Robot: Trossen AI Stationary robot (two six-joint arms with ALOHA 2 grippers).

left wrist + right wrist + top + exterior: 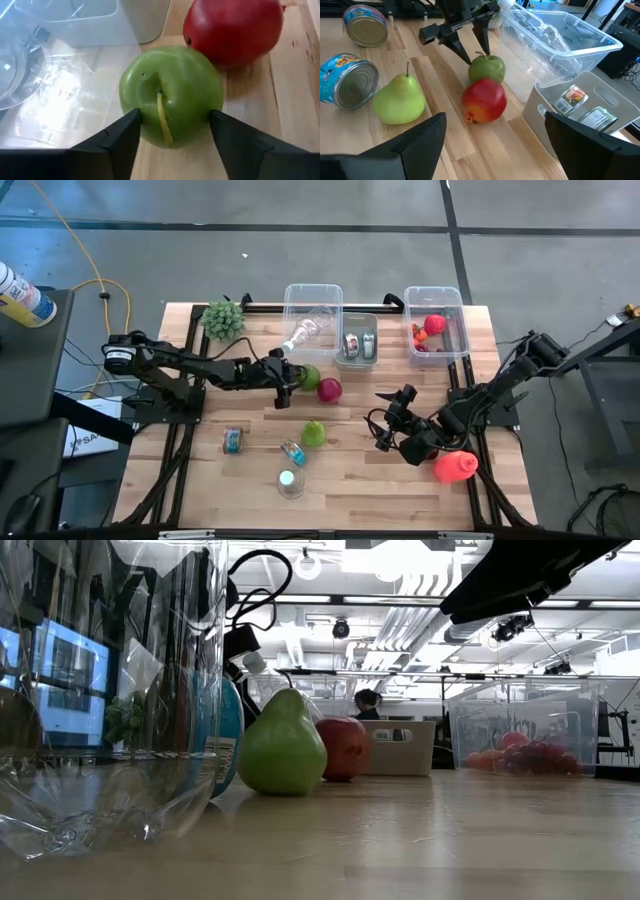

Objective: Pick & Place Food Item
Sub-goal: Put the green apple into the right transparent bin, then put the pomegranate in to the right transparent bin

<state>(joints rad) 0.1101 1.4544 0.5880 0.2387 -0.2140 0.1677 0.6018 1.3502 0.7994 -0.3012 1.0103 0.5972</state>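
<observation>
Nearest the front edge of the table (pixel 330 505) stands a small clear jar (pixel 290 483), with a blue can (pixel 293 452) lying just behind it and a second can (pixel 232 440) off toward the left side. Toward the front right corner the right arm stretches in well above the table from the right edge, elbow bent, and its right gripper (pixel 392 423) hangs with fingers spread wide and nothing between them, facing the middle of the table; a red-orange item (pixel 456 466) lies just beside the arm's wrist. A green pear (pixel 314 433) stands upright near the table's middle. Behind it, the left arm reaches in nearly flat from the left edge, forearm level across the boards, and the left gripper (pixel 172 131) straddles the green apple (pixel 172 92), one finger on each flank; the fingers (pixel 122 135) sit right at the skin, but whether they press it I cannot tell. The red apple (pixel 330 389) lies touching or just beside the green one. Along the back edge sit a clear bin (pixel 312 308) holding an empty bottle, a grey bin (pixel 357 340) with packets, and a clear bin of red fruit (pixel 435 320); a green plant (pixel 223 319) stands toward the back left corner.
</observation>
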